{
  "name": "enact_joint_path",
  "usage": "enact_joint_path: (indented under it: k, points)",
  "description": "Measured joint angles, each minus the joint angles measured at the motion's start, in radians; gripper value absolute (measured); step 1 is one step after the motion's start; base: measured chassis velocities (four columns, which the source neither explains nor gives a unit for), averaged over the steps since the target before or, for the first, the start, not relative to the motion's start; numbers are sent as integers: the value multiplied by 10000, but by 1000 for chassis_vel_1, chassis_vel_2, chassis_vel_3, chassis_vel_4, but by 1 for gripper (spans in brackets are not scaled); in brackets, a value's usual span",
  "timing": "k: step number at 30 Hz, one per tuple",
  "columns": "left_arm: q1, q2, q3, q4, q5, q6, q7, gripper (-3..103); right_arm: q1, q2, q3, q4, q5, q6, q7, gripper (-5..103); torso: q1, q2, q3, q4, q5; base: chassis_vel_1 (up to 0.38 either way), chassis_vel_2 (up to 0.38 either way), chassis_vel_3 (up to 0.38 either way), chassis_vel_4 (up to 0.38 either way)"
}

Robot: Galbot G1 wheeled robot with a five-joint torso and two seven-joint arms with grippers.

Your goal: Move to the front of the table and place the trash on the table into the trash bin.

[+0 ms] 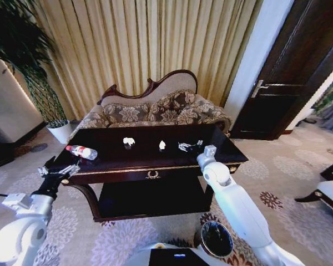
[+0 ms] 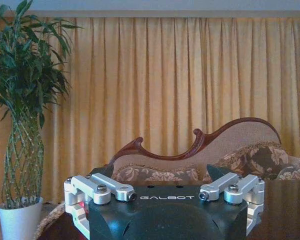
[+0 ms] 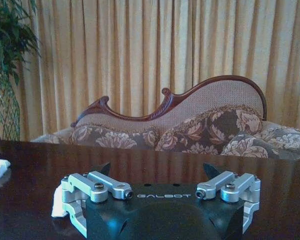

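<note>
Head view: left gripper (image 1: pixel 60 170) at table (image 1: pixel 155 173) corner near bottle (image 1: pixel 81 152), right gripper (image 1: pixel 192 147) right of the scraps; jaws apart.

The table (image 1: pixel 150 166), dark and glossy with gold trim, occupies the centre of the head view. On its top: a clear bottle (image 1: pixel 81 151) with red label at the left end, a white crumpled scrap (image 1: pixel 129 142) left of centre, a second white scrap (image 1: pixel 162 145) at centre. Lower shelf beneath.
</note>
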Motion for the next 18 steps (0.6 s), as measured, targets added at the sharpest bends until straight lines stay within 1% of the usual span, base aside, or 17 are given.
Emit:
enact_joint_path:
  k: [3, 8, 14, 17, 18]
  points:
    - [-32, -84, 117, -80, 89, -1, 1, 100, 205, -232, -206, -380, 153, 229, 0, 100, 0, -1, 1, 1, 1, 0, 0, 0, 0]
    - [-11, -160, 128, -121, 136, -12, 5, 100, 261, -328, -351, -438, 250, 395, 1, 100, 0, 0, 0, 0, 0, 0, 0, 0, 0]
    - [81, -205, 83, -155, 134, -52, 24, 100, 487, -217, -900, -439, 291, 235, 0, 100, 0, 0, 0, 3, 0, 0, 0, 0, 0]
    - [110, -205, 82, -170, 125, -69, 32, 100, 791, -142, -1550, -682, 434, 154, 0, 100, 0, 0, 0, 4, 0, 0, 0, 0, 0]
    - [110, -205, 82, -170, 125, -69, 32, 100, 791, -142, -1550, -682, 434, 154, 0, 100, 0, 0, 0, 4, 0, 0, 0, 0, 0]
